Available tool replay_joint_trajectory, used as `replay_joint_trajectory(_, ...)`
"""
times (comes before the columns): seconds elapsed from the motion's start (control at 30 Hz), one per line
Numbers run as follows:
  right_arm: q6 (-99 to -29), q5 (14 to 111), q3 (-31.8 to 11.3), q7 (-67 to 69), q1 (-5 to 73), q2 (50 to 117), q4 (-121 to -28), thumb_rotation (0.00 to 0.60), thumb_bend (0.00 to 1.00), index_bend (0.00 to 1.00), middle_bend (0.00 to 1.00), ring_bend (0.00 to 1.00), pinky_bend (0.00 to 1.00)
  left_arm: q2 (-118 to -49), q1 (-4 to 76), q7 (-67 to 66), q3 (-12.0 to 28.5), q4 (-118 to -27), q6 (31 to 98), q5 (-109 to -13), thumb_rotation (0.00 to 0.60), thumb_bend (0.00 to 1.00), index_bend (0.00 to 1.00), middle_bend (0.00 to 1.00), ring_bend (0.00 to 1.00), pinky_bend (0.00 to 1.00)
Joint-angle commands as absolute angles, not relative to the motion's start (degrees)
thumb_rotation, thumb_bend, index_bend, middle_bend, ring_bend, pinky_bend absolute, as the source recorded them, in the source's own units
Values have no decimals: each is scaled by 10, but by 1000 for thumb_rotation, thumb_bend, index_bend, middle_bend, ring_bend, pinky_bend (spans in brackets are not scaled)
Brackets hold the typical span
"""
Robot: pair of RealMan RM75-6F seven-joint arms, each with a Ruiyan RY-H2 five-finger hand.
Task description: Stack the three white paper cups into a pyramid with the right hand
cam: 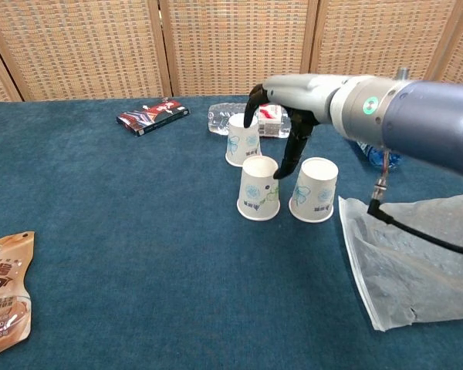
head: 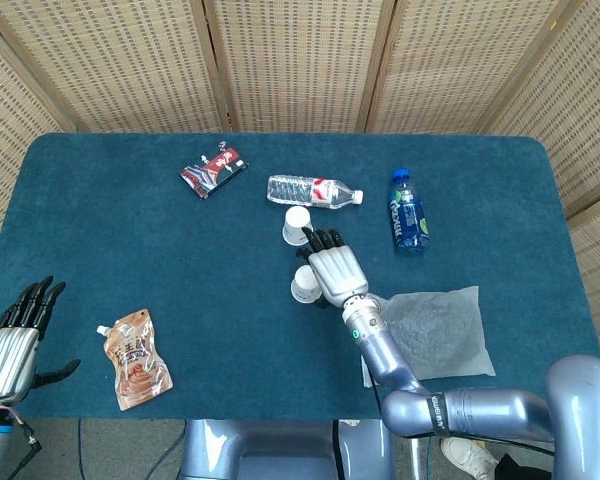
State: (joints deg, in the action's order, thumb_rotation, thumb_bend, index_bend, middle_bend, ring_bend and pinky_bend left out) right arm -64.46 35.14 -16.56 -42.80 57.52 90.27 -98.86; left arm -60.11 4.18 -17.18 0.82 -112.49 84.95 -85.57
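Note:
Three white paper cups stand upside down on the blue table. The far cup (cam: 243,140) (head: 298,224) is behind the other two. The front left cup (cam: 259,188) (head: 305,284) and the front right cup (cam: 315,190) stand side by side with a small gap. My right hand (cam: 289,116) (head: 332,265) hovers above them, holding nothing. Its thumb hangs down over the gap, and its fingers point toward the far cup's top. In the head view it hides the front right cup. My left hand (head: 10,340) is open off the table's near left corner.
A red packet (cam: 153,116) lies at the far left and a clear water bottle (head: 313,191) lies just behind the cups. A blue bottle (head: 407,212) lies at the far right. A clear plastic bag (cam: 405,262) is near right, an orange pouch (cam: 4,293) near left.

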Motion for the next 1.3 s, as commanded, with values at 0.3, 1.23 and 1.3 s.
replay_joint_trajectory(0.3,-625,312,-213,-453,622,881,-965,600,176,278,0,0,47,-605,42,-172,14,-1116,854,-848,600,126,27,0,0,161)
replay_joint_trajectory(1.23,-400,260,-219,-367,742,1011,-570,600,176,220,0,0,47,-631,50,-196,17,-1094,847,-842,600,131,27,0,0,161)
replay_joint_trajectory(1.3,-387,258,-216,-362,745,1020,-546,600,175,228,0,0,47,-631,49,-198,16,-1094,847,-843,600,131,27,0,0,161)
